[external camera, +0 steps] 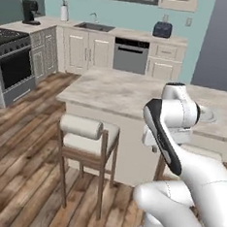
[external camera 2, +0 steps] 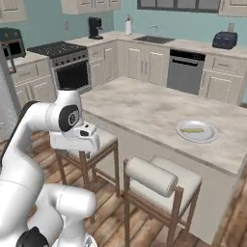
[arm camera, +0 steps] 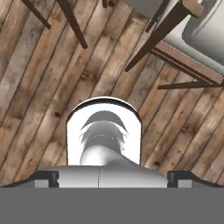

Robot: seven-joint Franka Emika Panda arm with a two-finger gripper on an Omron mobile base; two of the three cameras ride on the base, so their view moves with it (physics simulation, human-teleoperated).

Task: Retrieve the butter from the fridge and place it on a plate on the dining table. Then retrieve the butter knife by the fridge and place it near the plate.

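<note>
The butter (external camera 2: 194, 130), a thin yellow-olive stick, lies on the round light plate (external camera 2: 208, 135) near the right end of the dining table (external camera 2: 140, 108). From the left base view a bare part of the plate (external camera: 210, 116) peeks out behind my arm, on the table (external camera: 117, 89). My gripper (arm camera: 112, 178) points straight down at the wood floor beside the table, well short of the plate. Its fingertips (arm camera: 46, 177) stand wide apart, open, with nothing between them. The butter knife is out of view. A grey upright strip (external camera 2: 5, 103) at the left edge may be the fridge; I cannot tell.
Cushioned wooden stools (external camera: 87, 132) (external camera 2: 161, 181) stand along the table's near side, and one stool (arm camera: 205, 26) sits just ahead of the hand. Behind the table run cabinets with a stove (external camera: 10, 60), sink (external camera: 94, 26), dishwasher (external camera: 131, 55) and toaster (external camera: 162, 29).
</note>
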